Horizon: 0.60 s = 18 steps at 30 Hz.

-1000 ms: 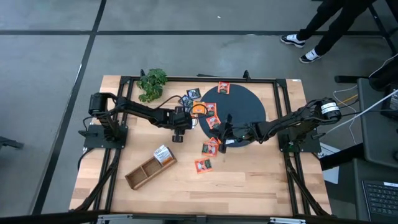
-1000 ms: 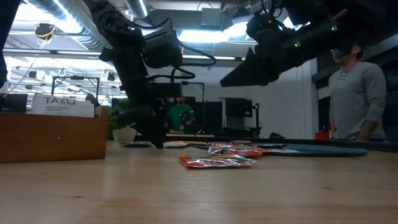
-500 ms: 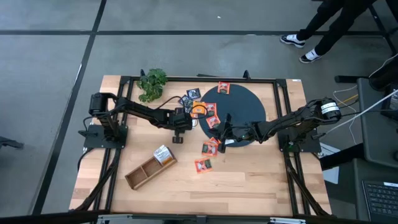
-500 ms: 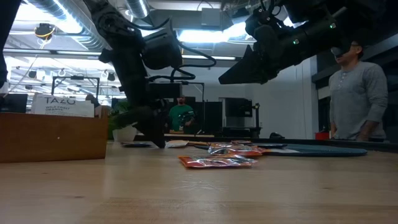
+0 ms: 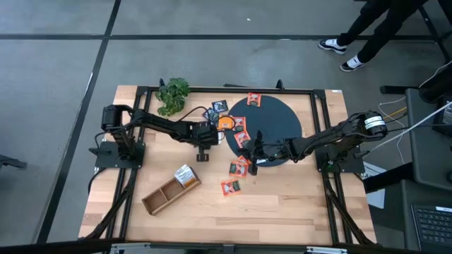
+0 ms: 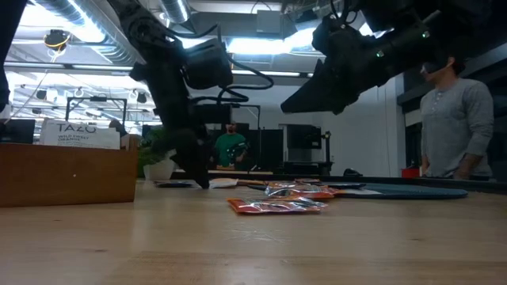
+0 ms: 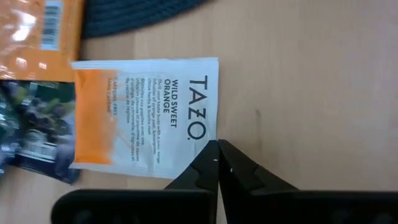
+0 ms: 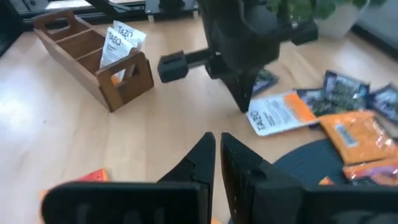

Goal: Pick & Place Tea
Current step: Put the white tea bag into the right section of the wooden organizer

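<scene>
A white and orange tea sachet (image 7: 146, 115) lies flat on the wood beside the dark disc (image 5: 275, 120). My left gripper (image 7: 217, 146) stands over the sachet's white end, pointing steeply down, shut on it; it also shows in the right wrist view (image 8: 247, 107). More sachets lie on the disc's left part (image 5: 241, 130), at its far edge (image 5: 254, 99), and on the wood in front of it (image 5: 239, 167). My right gripper (image 5: 248, 154) hangs raised over the disc's near left edge, shut, with nothing visible between its fingers (image 8: 208, 155). My left gripper has its fingertips closed on the edge of the sachet's white end (image 7: 211, 134), near one corner, which the tips hide. The fingers come from above, slanting down. The sachet lies flat on the table.
A long wooden compartment tray (image 5: 169, 190) with white sachets (image 5: 185, 174) standing in one end lies at the near left. A green plant (image 5: 173, 95) stands at the far left. One orange sachet (image 5: 230, 187) lies alone toward the near edge. A person (image 6: 459, 127) stands beyond the table.
My left gripper has stayed at the white sachet and its fingers have shut there; its wrist has rolled a little. My right gripper has stayed in place above the disc's edge. The sachets have not moved.
</scene>
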Motion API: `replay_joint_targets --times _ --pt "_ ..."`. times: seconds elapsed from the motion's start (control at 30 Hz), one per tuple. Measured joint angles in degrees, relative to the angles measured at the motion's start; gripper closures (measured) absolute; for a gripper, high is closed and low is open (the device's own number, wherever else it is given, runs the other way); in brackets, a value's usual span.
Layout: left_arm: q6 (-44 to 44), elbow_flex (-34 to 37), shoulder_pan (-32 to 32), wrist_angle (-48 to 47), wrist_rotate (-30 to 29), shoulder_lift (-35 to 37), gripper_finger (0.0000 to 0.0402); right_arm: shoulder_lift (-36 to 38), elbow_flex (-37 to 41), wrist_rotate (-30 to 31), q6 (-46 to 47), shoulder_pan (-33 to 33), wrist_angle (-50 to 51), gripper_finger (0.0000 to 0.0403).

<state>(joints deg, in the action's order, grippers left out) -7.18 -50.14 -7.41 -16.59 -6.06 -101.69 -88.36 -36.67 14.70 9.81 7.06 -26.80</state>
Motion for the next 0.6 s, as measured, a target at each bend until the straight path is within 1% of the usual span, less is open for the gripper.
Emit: replay_joint_targets --times 0.07,0.2,0.23,0.3,0.37,0.43,0.5,0.6 --pt "-0.05 -0.01 0.13 -0.8 1.46 0.07 0.0399 0.0 0.0 -1.8 1.6 -0.34 0.12 0.0373" --pt "0.5 0.34 1.67 -1.56 -1.1 2.2 0.04 0.0 0.0 -2.69 1.72 -0.64 0.1 0.0373" --pt "0.53 0.48 1.91 -1.94 -0.71 3.2 0.04 0.0 0.02 -2.73 1.72 -0.75 0.1 0.0373" --pt "1.93 0.91 2.08 -4.94 3.82 5.65 0.04 0.0 0.0 -2.77 1.74 -0.94 0.1 0.0373" --pt "4.27 0.54 2.12 -4.72 8.93 7.53 0.0399 0.0 0.01 -2.75 1.68 -1.04 0.1 0.0373" --pt "6.65 0.5 2.33 -5.67 11.75 9.35 0.04 0.0 0.01 -2.75 1.48 -1.07 0.03 0.0373" --pt "7.12 0.52 3.0 -5.4 11.62 10.16 0.04 0.0 0.01 -2.77 1.43 -1.25 0.03 0.0373" --pt "6.62 0.45 3.75 -4.04 9.88 11.03 0.0399 0.0 0.02 -2.75 0.39 -1.62 -0.08 0.0373"
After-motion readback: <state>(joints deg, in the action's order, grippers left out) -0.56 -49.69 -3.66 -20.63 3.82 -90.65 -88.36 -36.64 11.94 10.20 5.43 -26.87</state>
